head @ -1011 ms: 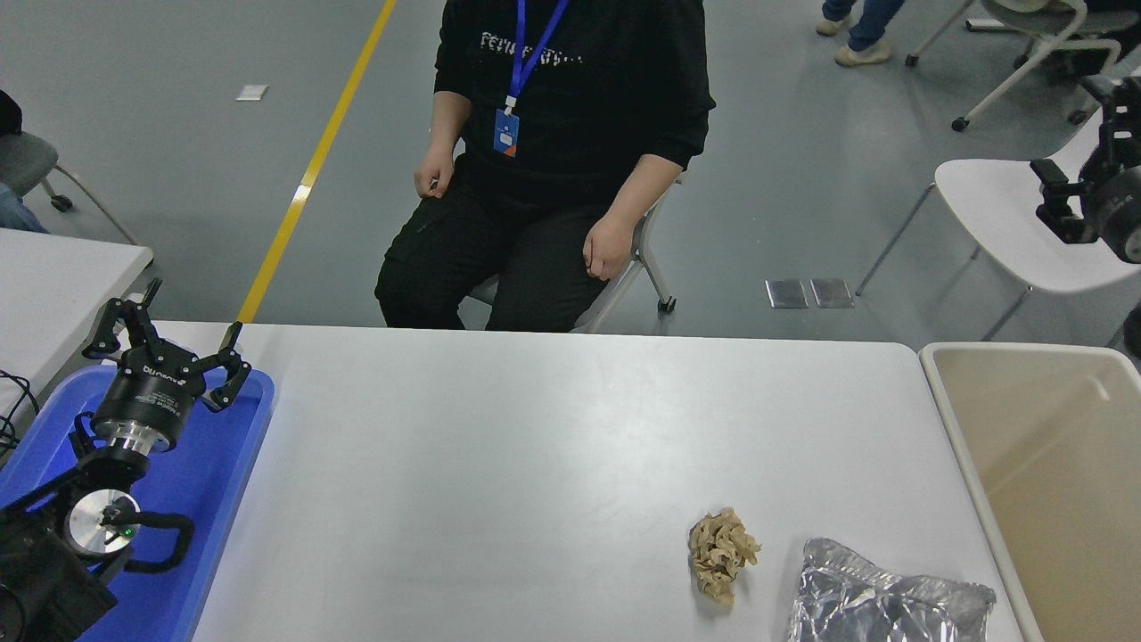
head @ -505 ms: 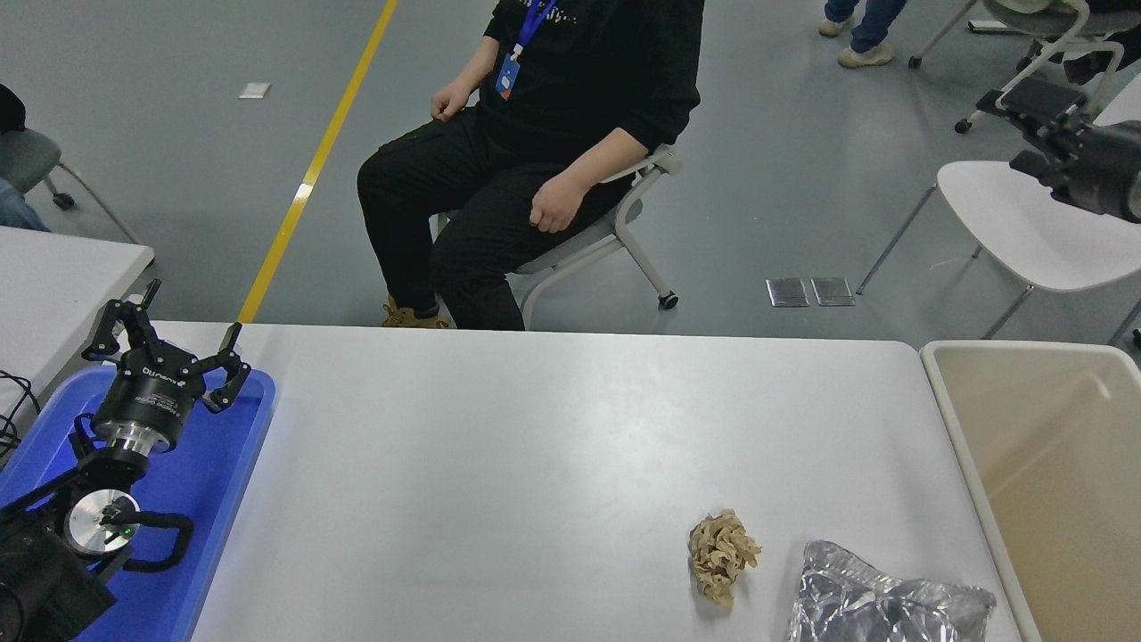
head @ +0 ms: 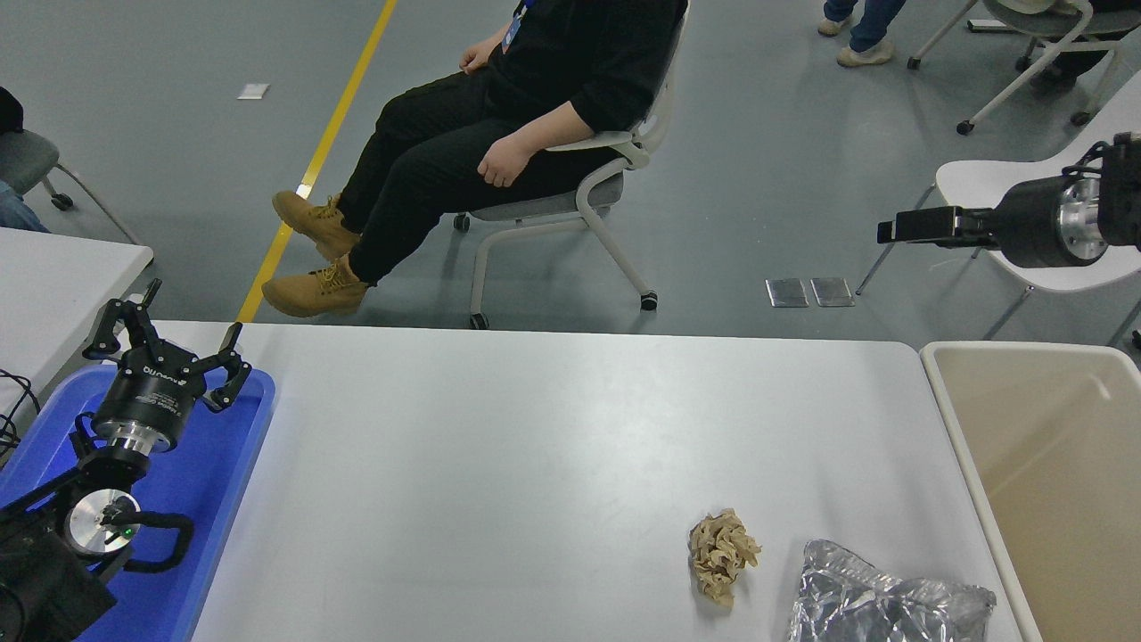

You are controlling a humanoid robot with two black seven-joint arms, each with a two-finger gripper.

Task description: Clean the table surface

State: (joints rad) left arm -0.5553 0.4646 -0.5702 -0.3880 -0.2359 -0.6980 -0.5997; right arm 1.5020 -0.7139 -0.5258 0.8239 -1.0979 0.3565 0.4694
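Right tool (head: 891,231) fingers spread, left tool (head: 169,343) splayed over blue tray (head: 223,464), crumpled brown paper (head: 720,554), silver foil bag (head: 882,602), matte table surface (head: 535,446).

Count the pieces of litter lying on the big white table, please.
2. A crumpled brown paper ball lies near the front right of the table surface. A crumpled silver foil bag lies just right of it, cut off by the picture's bottom edge, so more may be hidden there.

bright even overhead light | soft sheen on table surface (head: 535,464) | faint shadows | sharp focus
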